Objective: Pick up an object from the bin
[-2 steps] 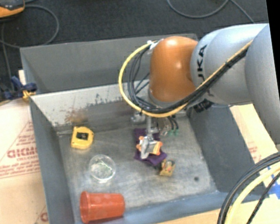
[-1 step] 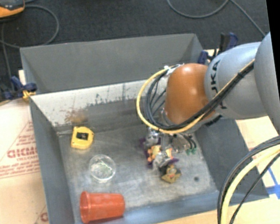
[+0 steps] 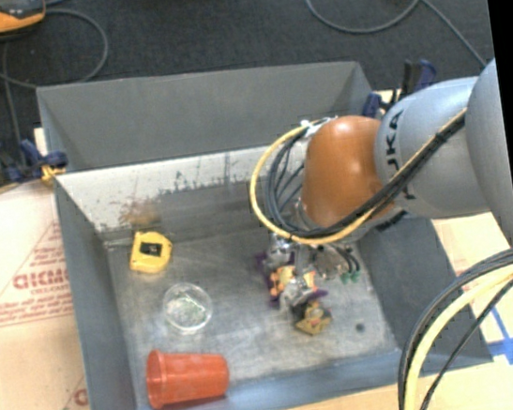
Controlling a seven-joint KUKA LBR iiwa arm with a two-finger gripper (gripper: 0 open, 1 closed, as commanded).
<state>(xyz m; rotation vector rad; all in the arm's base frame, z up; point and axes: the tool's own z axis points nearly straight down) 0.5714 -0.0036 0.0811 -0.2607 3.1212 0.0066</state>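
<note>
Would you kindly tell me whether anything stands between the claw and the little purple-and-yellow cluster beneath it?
Nothing visible does: the claw sits right at the purple-and-yellow cluster. The yellow tape measure, clear round dish and red cup lie apart, toward the view's left.

Even light, pale glare on the bin [image 3: 186,176]
</note>
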